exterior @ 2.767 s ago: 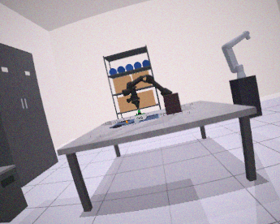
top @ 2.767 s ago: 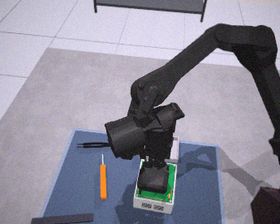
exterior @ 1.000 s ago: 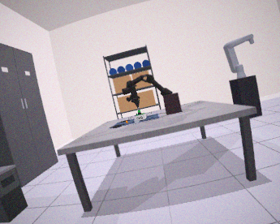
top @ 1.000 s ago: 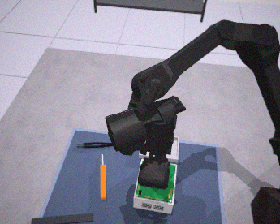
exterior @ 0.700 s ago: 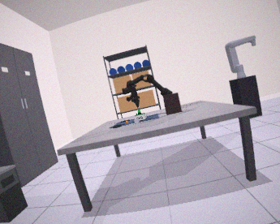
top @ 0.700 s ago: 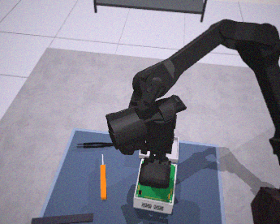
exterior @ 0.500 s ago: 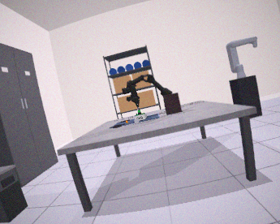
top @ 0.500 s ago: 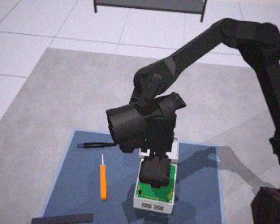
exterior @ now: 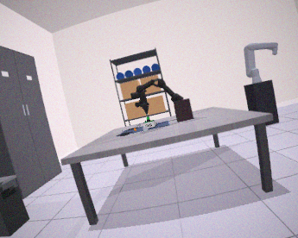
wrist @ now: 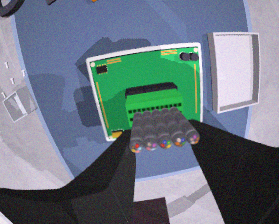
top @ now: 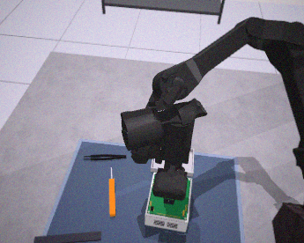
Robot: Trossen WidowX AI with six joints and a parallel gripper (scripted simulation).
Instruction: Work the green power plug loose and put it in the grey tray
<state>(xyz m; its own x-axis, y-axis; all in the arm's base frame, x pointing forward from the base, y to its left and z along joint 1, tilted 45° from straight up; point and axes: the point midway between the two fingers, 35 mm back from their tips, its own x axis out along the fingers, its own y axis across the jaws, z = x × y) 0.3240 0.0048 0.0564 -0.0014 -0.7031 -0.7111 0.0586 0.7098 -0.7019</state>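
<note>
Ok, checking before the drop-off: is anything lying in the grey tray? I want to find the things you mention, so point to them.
No, the wrist view shows only bare floor inside the walls of the grey tray (wrist: 214, 75).

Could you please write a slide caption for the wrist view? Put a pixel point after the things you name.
Gripper (wrist: 160, 131) shut on the green plug (wrist: 154, 102) above the circuit board (wrist: 152, 75), grey tray (wrist: 213, 75) alongside.

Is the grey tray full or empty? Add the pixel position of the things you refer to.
Empty: in the wrist view the grey tray (top: 192, 166) (wrist: 215, 75) shows only its bare floor.
</note>
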